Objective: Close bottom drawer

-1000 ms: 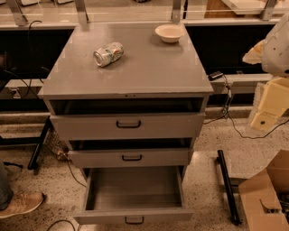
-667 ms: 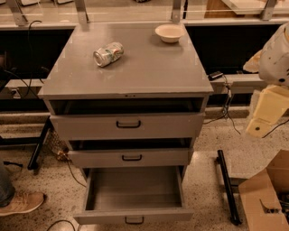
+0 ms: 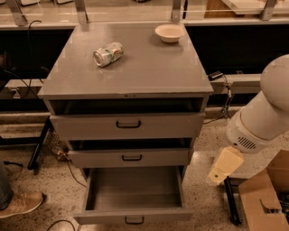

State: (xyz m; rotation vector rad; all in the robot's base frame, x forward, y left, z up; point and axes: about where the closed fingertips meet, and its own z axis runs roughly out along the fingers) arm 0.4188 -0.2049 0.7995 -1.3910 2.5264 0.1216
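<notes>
Camera view is showing the boxy grey bottom drawer [image 3: 134,191] sitting open, left of the blocky cream gripper [image 3: 224,165]; I cannot tell its grip state.

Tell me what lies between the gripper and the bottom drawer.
In the camera view, only a strip of bare speckled floor lies between the gripper, hanging to the right of the cabinet, and the right wall of the open bottom drawer.

The gripper [image 3: 224,166] hangs at the right over a speckled floor [image 3: 203,198]. Left of it stands a grey metal cabinet [image 3: 144,67]; just right and below, a cardboard box [image 3: 259,203]. Beyond it runs a long bench [image 3: 126,13] under warm, dim light.
</notes>
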